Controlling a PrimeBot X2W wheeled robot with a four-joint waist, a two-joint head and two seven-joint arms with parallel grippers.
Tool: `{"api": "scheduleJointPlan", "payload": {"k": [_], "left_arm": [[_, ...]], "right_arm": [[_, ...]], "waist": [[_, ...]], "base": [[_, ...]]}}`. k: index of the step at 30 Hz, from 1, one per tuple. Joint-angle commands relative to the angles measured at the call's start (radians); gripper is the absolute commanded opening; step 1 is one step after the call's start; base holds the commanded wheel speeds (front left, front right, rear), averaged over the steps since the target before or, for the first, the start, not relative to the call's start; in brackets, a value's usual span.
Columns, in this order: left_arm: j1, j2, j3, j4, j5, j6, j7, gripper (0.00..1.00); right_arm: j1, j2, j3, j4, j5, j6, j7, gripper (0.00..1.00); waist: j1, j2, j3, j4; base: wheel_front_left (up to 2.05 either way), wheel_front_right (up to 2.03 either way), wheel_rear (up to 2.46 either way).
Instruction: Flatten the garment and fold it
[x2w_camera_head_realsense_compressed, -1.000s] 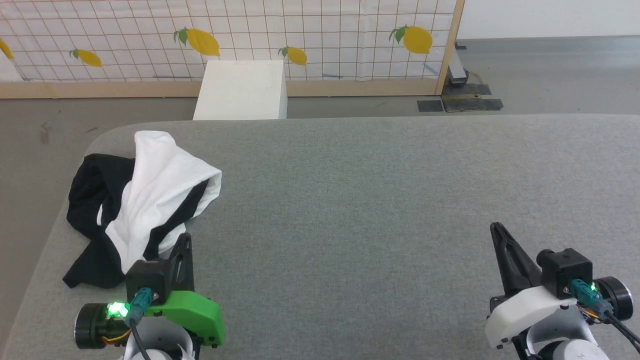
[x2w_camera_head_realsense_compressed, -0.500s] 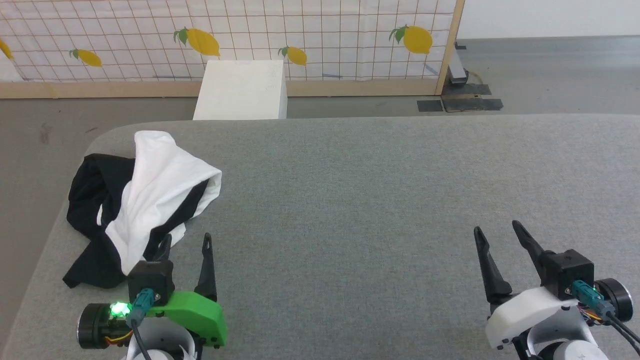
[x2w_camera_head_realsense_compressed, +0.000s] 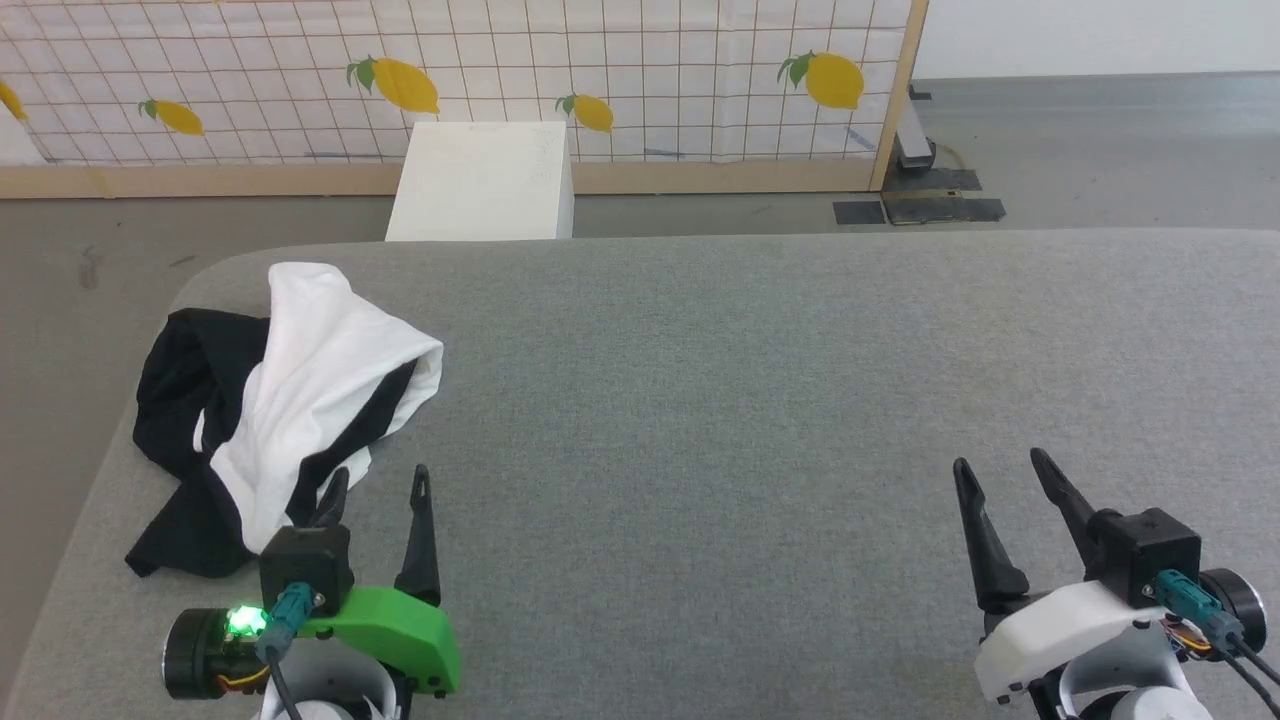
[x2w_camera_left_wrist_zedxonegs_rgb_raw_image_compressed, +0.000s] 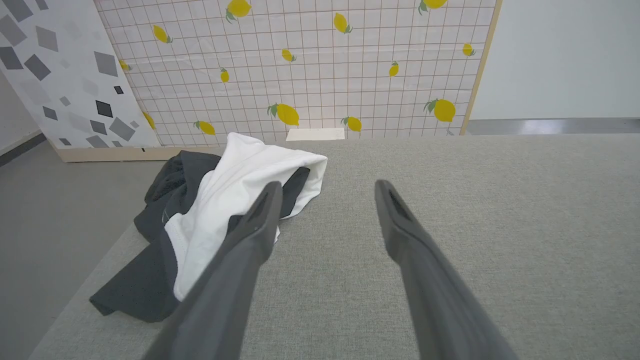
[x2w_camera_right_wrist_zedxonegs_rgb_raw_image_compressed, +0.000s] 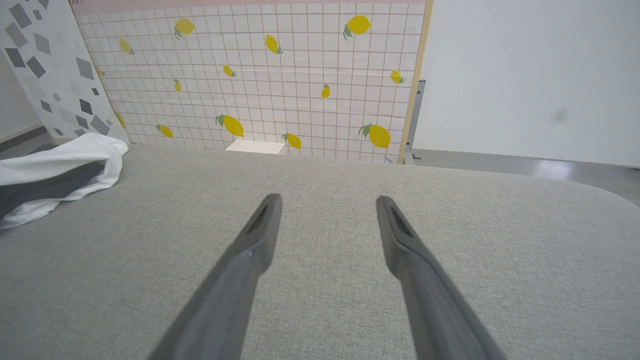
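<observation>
Garment (x2w_camera_head_realsense_compressed: 300, 390) is lying crumpled at the table's (x2w_camera_head_realsense_compressed: 760, 400) far left, untouched. Both the left gripper (x2w_camera_head_realsense_compressed: 380, 470) and right gripper (x2w_camera_head_realsense_compressed: 999, 458) are standing wide open, having just spread from shut, probably readying the first grab.

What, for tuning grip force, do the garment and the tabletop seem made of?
Garment: soft matte knit, likely cotton jersey; it slumps in limp folds. Tabletop: grey matte woven fabric covering, judging by the fine weave texture up close.
</observation>
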Motion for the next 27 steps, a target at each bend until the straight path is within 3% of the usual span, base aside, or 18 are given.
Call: {"api": "scheduleJointPlan", "payload": {"k": [1,14,27], "left_arm": [[0.01,-0.001,-0.005,0.003,-0.01,0.005,-0.011,1.0],[0.019,-0.001,-0.006,0.007,-0.028,0.019,-0.038,1.0],[0.041,-0.002,0.007,0.006,-0.044,0.034,-0.065,1.0]], "right_arm": [[0.011,0.0,-0.003,0.006,0.014,0.001,-0.012,1.0],[0.014,0.0,-0.007,0.03,0.04,0.001,-0.039,1.0],[0.019,0.0,0.003,0.057,0.061,0.001,-0.066,1.0]], "waist": [[0.0,0.0,0.0,0.0],[0.0,0.0,-0.002,0.024],[0.0,0.0,-0.002,0.107]], "base": [[0.0,0.0,0.0],[0.0,0.0,0.0],[0.0,0.0,0.0]]}}
